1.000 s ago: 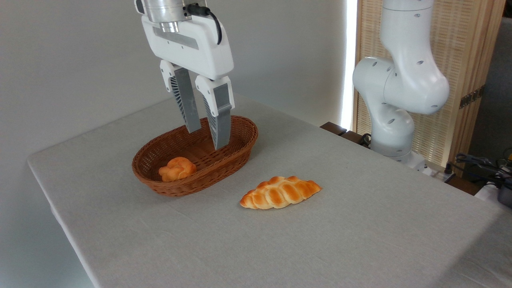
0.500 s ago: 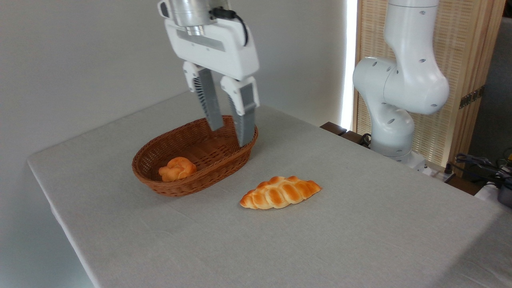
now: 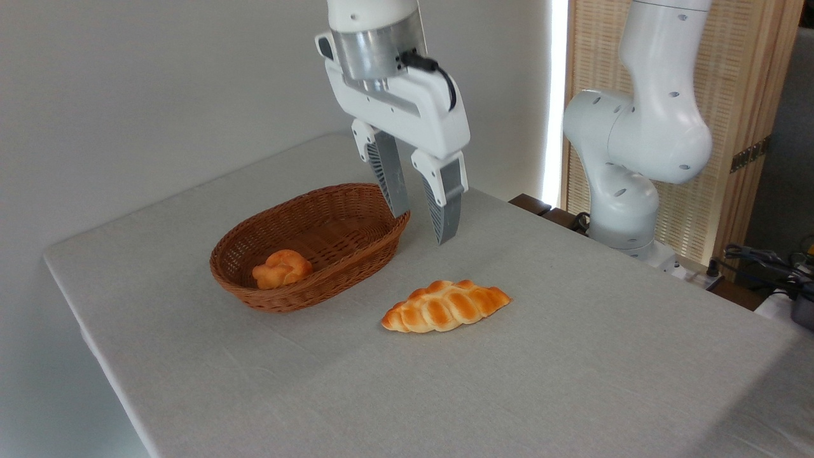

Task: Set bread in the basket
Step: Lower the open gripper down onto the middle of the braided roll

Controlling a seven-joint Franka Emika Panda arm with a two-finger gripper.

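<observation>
Gripper (image 3: 423, 226), white body with two grey ribbed fingers, is spread apart and empty, held above the bench (image 3: 572, 356) at the basket's right end. Bread (image 3: 446, 306), a long braided golden-orange loaf with pointed ends and pale creases, lies flat on the grey cloth-textured bench below and a little right of the gripper, outside the basket. Basket (image 3: 356, 251), oval brown woven wicker with low flared sides, sits lower left of the gripper. A small round orange knotted bun (image 3: 282, 268) lies inside its far-left end.
</observation>
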